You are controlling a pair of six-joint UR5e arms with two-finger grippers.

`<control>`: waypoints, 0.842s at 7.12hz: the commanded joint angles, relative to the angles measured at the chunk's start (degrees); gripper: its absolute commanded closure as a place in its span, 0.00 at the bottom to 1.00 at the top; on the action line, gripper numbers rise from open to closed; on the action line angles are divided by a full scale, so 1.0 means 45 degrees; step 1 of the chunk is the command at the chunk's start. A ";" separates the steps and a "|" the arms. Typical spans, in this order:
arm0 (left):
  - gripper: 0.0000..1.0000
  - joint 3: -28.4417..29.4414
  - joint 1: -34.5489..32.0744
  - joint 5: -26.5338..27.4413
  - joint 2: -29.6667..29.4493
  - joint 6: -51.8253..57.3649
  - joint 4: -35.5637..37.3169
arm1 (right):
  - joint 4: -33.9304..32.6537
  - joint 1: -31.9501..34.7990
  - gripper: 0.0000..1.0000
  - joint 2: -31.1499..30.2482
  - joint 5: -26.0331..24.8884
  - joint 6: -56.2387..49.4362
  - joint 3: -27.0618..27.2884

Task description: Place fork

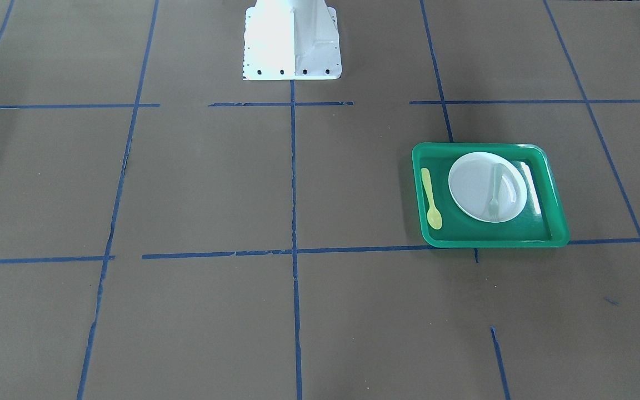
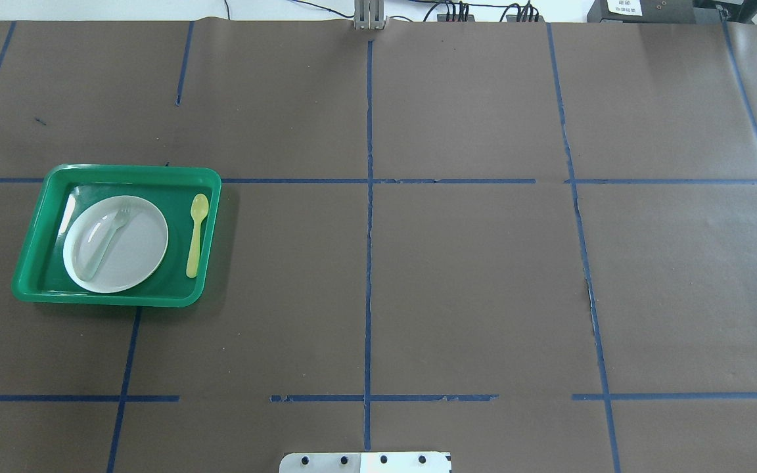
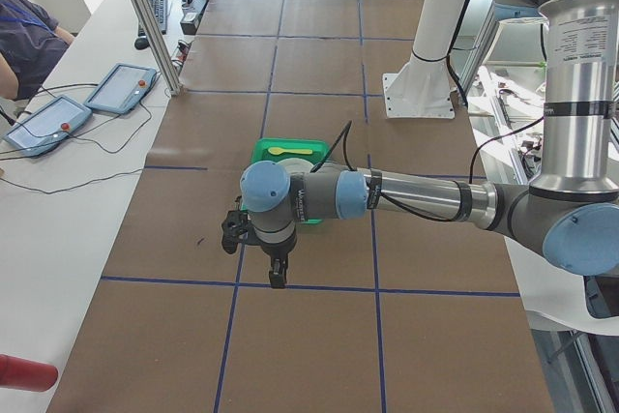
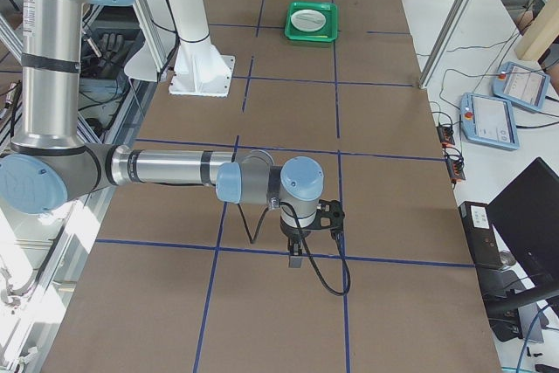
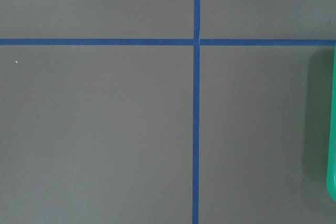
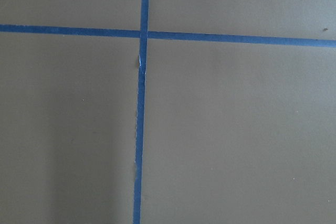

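Your overhead view sits behind the base (image 2: 365, 462), looking forward and down; the front view faces it, steeply down; both share the green tray (image 2: 115, 171) at the robot's left; side views look along from each end, farther off; wrist views hang close, straight down on taped paper (image 6: 236, 129).

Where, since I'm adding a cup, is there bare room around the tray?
Bare paper lies beside the green tray, past the spoon. Inside is crowded: the plate holds the fork, leaving a narrow strip between plate and spoon.
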 commanded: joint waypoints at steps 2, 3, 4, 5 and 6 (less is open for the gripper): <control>0.00 -0.0036 0.0020 -0.0009 -0.0251 0.0019 -0.0039 | 0.0000 0.0000 0.00 0.0000 0.0000 0.0000 0.0000; 0.00 -0.0114 0.0059 0.0010 -0.0833 -0.0098 -0.0135 | 0.0000 0.0000 0.00 0.0000 0.0000 0.0019 0.0000; 0.00 -0.0212 0.0175 0.0010 -0.1361 -0.0138 -0.0136 | 0.0000 0.0000 0.00 0.0000 0.0000 0.0019 0.0000; 0.00 -0.0889 0.0834 -0.0009 -0.1521 -0.0157 -0.0136 | 0.0000 0.0000 0.00 0.0000 0.0000 0.0000 0.0000; 0.00 -0.1438 0.1691 -0.0009 -0.1696 -0.1492 -0.0349 | 0.0000 0.0000 0.00 0.0000 0.0000 0.0000 0.0000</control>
